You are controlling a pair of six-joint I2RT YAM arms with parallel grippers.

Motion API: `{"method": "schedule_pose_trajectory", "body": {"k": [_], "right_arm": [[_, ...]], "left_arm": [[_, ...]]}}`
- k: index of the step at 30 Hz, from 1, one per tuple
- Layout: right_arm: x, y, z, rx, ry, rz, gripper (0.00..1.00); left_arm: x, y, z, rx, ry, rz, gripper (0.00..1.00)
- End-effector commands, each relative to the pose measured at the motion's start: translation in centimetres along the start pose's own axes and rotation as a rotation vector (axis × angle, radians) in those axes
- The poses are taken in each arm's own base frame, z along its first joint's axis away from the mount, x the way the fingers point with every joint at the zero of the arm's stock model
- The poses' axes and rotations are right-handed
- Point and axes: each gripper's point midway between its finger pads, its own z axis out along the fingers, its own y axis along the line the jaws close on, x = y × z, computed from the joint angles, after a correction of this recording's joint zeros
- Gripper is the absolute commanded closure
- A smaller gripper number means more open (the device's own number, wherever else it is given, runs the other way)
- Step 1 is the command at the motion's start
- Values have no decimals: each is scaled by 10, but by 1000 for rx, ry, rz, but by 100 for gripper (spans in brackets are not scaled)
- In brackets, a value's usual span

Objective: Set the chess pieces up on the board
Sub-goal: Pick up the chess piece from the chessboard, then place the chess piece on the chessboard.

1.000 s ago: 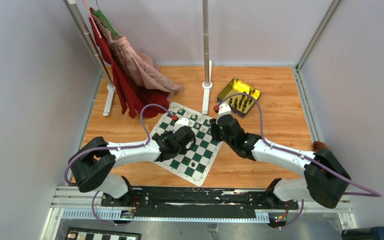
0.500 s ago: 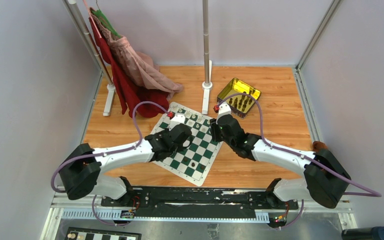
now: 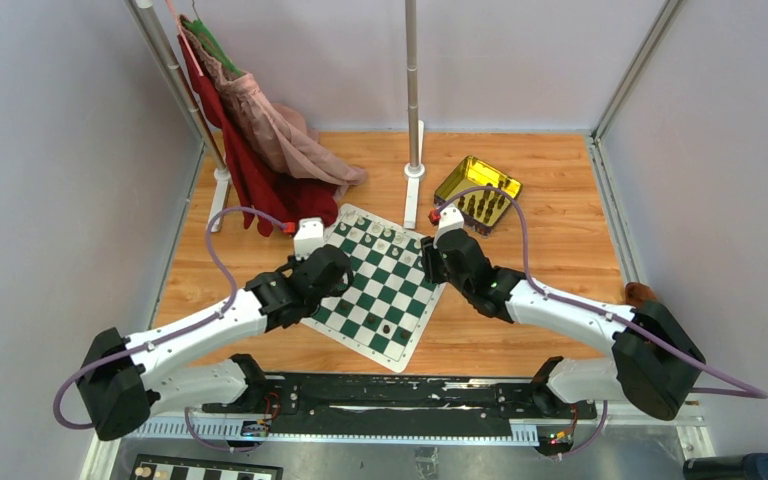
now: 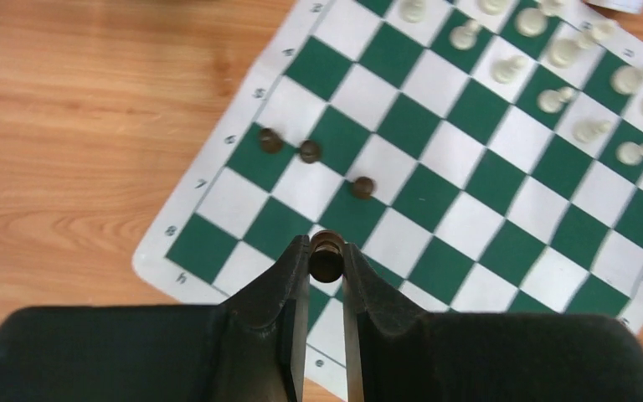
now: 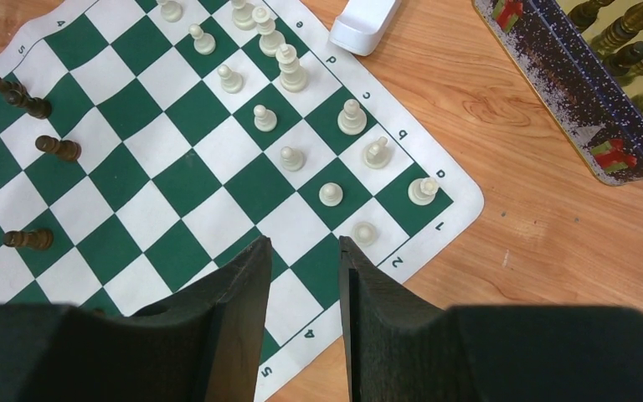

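The green and white board lies skewed on the wooden table. My left gripper is shut on a dark chess piece and holds it above the board's near-left corner; in the top view it is over the board's left side. Three dark pieces stand near that edge. Several cream pieces stand in the far rows. My right gripper is open and empty over the board's right edge, near cream pieces; it also shows in the top view.
A tin with a yellow inside holding dark pieces stands right of the board, also in the right wrist view. A pole's white foot stands behind the board. A rack with red and pink clothes is at the back left.
My left arm has swung left, from above the board's middle to its left side. The right arm has barely moved.
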Motion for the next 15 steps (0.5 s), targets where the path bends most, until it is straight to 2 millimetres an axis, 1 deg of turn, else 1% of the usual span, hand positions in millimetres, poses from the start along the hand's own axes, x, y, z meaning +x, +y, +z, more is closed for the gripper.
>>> {"method": "schedule_pose_trajectory", "body": {"k": [1,2,4,8,11,15], "right_arm": [[-6,-3,-4,-4,-25,28,60],[-6,-3,-4,-6,-25,28,60],[-6,-2,-4,-9,-24,28,60],[-6,-1,-4,-16,-24,29,60],[-6,-1,-4,-17,-22,27,60],[-5,0,-3,-19,-19,27,60]], "left_arm": [[9,44,3,-134,6,-104,100],[14,52,6,-152,18,-127,100],[20,62,9,-164,35,-163,100],[29,74,15,-184,61,-210,100],[34,81,19,-196,82,-229,100],[41,86,24,-196,106,-245,100]]}}
